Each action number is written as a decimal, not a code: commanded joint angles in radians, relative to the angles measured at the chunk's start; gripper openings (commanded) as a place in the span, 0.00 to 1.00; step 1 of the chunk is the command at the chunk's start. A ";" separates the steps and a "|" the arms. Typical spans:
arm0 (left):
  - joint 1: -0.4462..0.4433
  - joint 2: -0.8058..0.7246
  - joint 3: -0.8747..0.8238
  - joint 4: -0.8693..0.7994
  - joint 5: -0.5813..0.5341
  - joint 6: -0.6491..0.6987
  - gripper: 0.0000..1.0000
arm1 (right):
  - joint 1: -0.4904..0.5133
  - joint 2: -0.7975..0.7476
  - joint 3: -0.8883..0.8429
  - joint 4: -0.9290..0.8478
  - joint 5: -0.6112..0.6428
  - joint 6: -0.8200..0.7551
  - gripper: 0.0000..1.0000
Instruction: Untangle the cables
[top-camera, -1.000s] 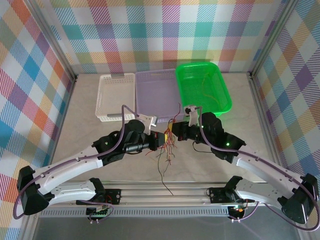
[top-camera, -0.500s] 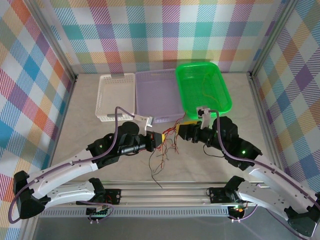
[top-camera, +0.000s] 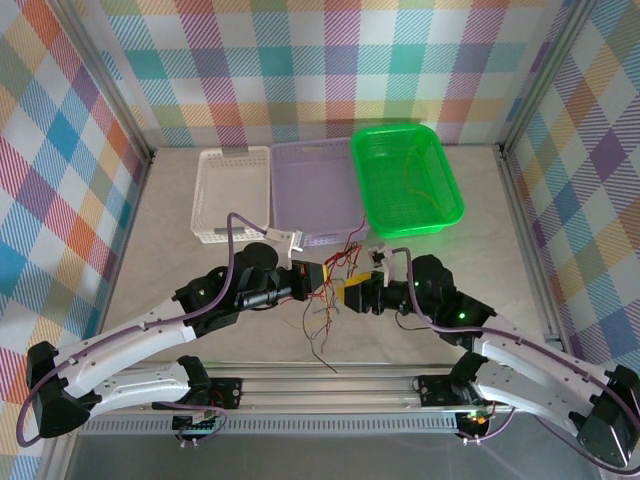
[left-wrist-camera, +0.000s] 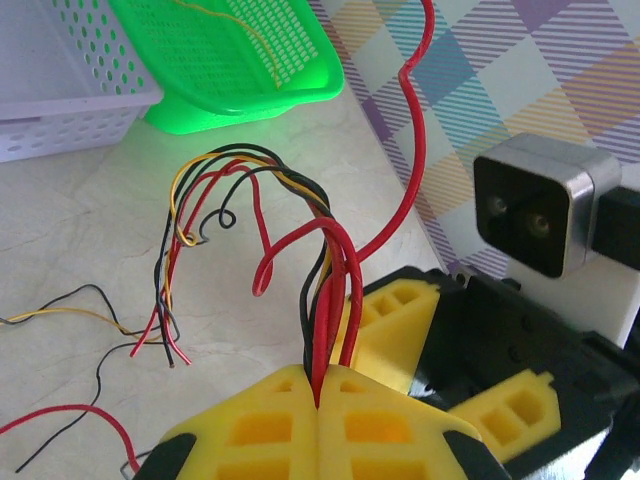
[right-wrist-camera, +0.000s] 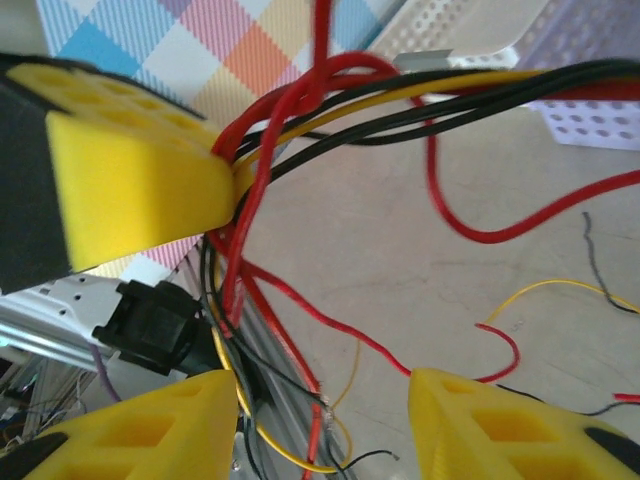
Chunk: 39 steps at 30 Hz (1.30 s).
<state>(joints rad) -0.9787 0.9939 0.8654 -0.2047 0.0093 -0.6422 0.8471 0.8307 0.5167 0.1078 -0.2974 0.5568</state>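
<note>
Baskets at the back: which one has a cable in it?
The green basket, rightmost of the three: a thin yellow-orange cable lies on its floor. No cable is visible in the white basket or the lilac basket.

Three baskets: one white basket (top-camera: 200, 200), one purple basket (top-camera: 315, 190), one green basket (top-camera: 385, 165). Two arms, two grippers: left gripper (top-camera: 320, 275), right gripper (top-camera: 348, 294). One tangled bunch of cables (left-wrist-camera: 322, 330), three colours: red, black, yellow; strand count can't be told. One loose yellow wire (left-wrist-camera: 255, 32) in the green basket.
</note>
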 joint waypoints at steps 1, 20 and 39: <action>0.003 0.003 0.020 0.051 -0.016 -0.019 0.00 | 0.034 0.029 -0.009 0.138 -0.016 -0.041 0.48; 0.014 -0.062 0.024 -0.053 -0.083 0.027 0.00 | 0.096 -0.085 0.012 -0.147 0.313 -0.119 0.00; 0.034 -0.083 0.088 -0.299 -0.135 0.143 0.00 | 0.066 -0.372 0.189 -0.636 0.704 -0.223 0.00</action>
<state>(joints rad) -0.9657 0.9401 0.9142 -0.4034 -0.0547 -0.5510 0.9276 0.4862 0.6495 -0.3923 0.2474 0.3687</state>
